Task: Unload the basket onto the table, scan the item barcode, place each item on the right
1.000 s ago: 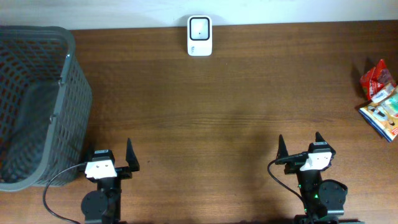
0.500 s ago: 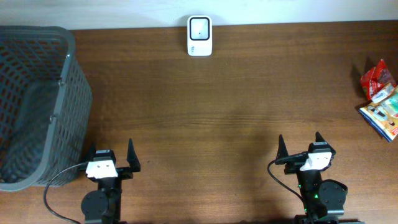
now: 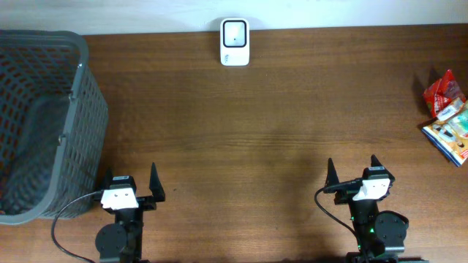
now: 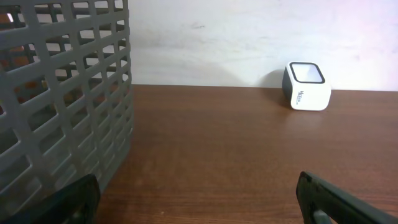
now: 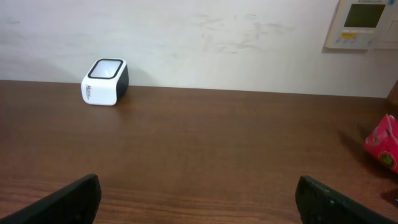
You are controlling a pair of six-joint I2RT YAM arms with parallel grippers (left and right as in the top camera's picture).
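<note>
Showing basket [image 4: 64, 93], lt wrist; red packet [image 5: 382, 147], rt wrist

- A dark brown wooden desk [image 3: 278, 131] with visible grain fills the overhead view.
- A white, lightly scuffed wall [image 5: 217, 43] rises behind its far edge.
- A pale control panel [image 5: 364, 23] with a small screen hangs on that wall.
- Soft, even light.

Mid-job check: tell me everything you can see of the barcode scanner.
The scanner is a small rounded box, plastic by its look: white front with small dark print, dark grey sides, a pale window framed in black on its sloped top. It stands upright on the table at the far edge, near the wall, touching nothing else.
</note>
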